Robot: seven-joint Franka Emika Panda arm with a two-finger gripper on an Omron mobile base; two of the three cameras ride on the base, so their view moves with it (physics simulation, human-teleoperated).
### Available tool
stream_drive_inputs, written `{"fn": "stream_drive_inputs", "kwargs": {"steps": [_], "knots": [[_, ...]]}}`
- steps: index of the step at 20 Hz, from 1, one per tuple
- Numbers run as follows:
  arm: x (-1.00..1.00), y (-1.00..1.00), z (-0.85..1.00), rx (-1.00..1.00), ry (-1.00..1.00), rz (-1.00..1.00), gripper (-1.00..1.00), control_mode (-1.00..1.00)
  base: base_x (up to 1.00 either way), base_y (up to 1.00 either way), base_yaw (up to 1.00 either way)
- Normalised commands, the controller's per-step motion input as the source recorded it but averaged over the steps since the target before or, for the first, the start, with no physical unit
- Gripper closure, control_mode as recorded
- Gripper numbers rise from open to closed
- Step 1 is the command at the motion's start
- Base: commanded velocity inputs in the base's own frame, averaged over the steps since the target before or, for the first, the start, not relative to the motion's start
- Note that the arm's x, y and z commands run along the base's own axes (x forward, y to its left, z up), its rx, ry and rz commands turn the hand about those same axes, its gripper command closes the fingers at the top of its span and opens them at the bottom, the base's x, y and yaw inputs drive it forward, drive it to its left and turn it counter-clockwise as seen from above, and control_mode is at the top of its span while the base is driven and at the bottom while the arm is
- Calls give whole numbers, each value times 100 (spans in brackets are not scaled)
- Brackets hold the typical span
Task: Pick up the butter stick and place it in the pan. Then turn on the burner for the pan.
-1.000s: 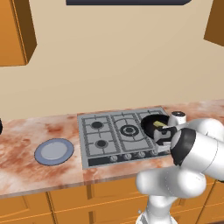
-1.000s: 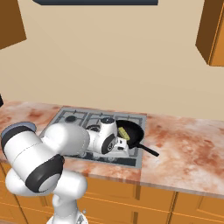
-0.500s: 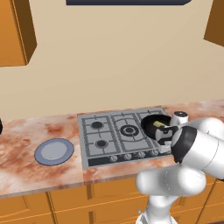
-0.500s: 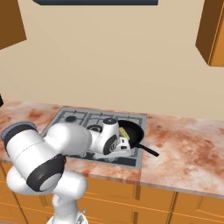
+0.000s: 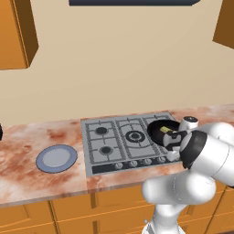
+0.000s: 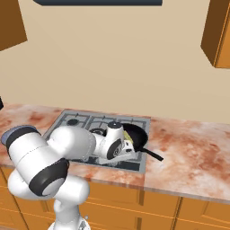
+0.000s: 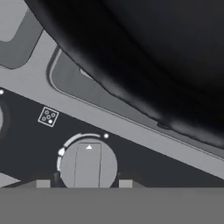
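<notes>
The black pan (image 5: pixel 156 129) sits on the stove's front right burner, with the pale-yellow butter stick (image 5: pixel 165 130) lying inside it. From the right base view the butter stick (image 6: pixel 127 135) shows in the pan (image 6: pixel 138 134), whose handle points right over the counter. My gripper (image 5: pixel 172 155) is down at the stove's front edge, just in front of the pan. In the hand view the gripper (image 7: pixel 84 183) has a fingertip on each side of a round grey burner knob (image 7: pixel 88 165) and is open around it. The pan's (image 7: pixel 153 52) dark rim curves above.
The grey gas stove (image 5: pixel 114 137) has a row of knobs along its front. A flat blue-grey plate (image 5: pixel 56 158) lies on the marble counter to its left. Wooden cabinets hang above at both sides. My white arm crosses the stove's front right corner (image 6: pixel 139 164).
The hand has barely shifted at the stove's front edge. The butter stick and the pan have stayed put.
</notes>
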Motion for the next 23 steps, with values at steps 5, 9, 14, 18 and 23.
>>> {"fn": "stream_drive_inputs", "kwargs": {"steps": [5,9,14,18,23], "knots": [[0,4,-19,0,0,15,100,-100,0,0,0],[0,4,-24,0,0,15,100,-100,0,0,0],[-9,3,-24,-1,-1,12,100,-100,0,0,0],[-23,0,-23,-4,0,7,100,-100,0,0,0],[-20,0,-27,-7,0,7,-100,-100,0,0,0]]}}
